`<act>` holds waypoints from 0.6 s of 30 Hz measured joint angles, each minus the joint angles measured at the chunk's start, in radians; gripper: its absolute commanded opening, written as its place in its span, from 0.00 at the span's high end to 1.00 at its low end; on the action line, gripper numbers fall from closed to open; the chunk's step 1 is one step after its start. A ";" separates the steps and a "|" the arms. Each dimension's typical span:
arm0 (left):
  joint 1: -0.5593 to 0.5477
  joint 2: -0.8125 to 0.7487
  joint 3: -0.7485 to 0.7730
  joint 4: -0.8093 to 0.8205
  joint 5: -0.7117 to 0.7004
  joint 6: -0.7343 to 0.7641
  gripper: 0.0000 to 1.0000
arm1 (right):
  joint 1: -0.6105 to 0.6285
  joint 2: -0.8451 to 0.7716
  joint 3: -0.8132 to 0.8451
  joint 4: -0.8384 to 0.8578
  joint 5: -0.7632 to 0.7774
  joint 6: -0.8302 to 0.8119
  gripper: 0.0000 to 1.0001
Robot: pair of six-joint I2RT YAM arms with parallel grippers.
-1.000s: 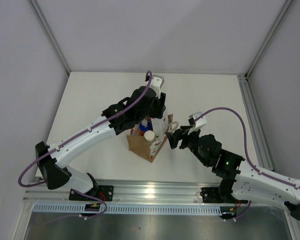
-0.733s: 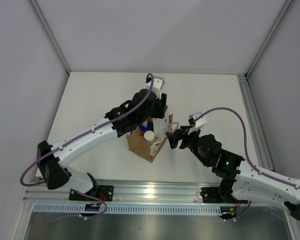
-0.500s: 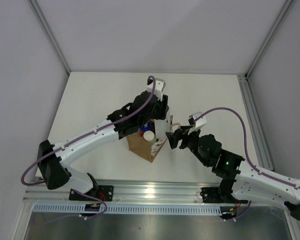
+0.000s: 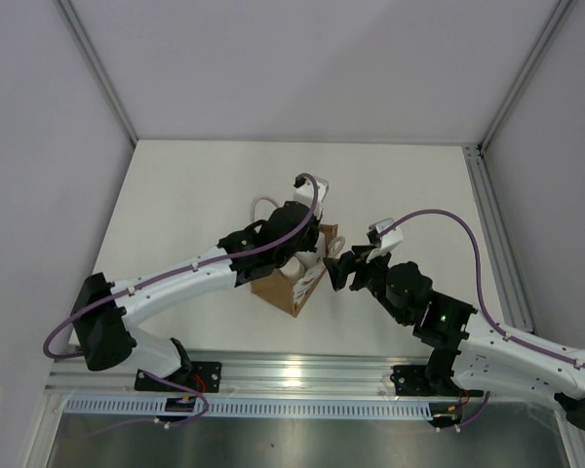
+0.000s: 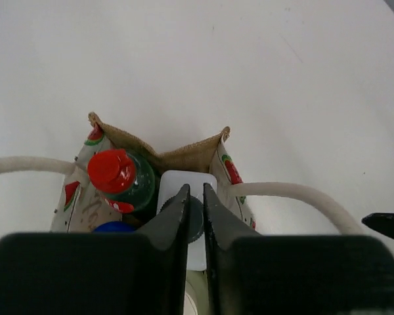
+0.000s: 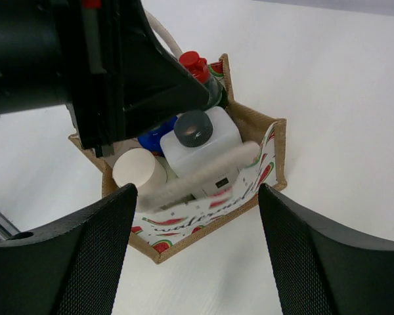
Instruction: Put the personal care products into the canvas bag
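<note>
1. Top external: the left arm (image 4: pixel 205 265) stretches across and dips its wrist right over the canvas bag (image 4: pixel 273 285), which stands between the two arms. The right gripper (image 4: pixel 334 265) sits just beside the bag's right wall, near a rope handle (image 4: pixel 330 234). I'd say it's there to steady the bag during loading.
2. Left wrist: we're looking down into the bag! The left gripper (image 5: pixel 196 191) has its jaws drawn to a thin slit, directly over the black cap (image 5: pixel 195 220) of the white bottle (image 5: pixel 184 184). That bottle sits upright inside, right beside the red-capped bottle (image 5: pixel 111 170), and a blue cap (image 5: pixel 115 228) peeks out nearby. Pinching or let go? Let go.
3. Right wrist: the right gripper is spread wide and holds nothing, with the bag just ahead between its fingers. A cream cap (image 6: pixel 139 169) makes four bottles inside. The black cap shows whole, just under the left fingers. By my reckoning, the bottle is already released.
</note>
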 measured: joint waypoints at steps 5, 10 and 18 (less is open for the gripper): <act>0.000 -0.042 -0.018 0.061 -0.005 0.016 0.69 | 0.000 0.000 0.000 0.000 0.000 0.000 0.21; 0.000 -0.051 -0.023 0.068 0.003 0.014 0.47 | 0.000 0.000 0.000 0.000 0.000 0.000 0.22; 0.000 -0.124 0.016 -0.043 -0.008 -0.003 0.01 | 0.000 0.009 0.000 0.000 0.000 0.000 0.22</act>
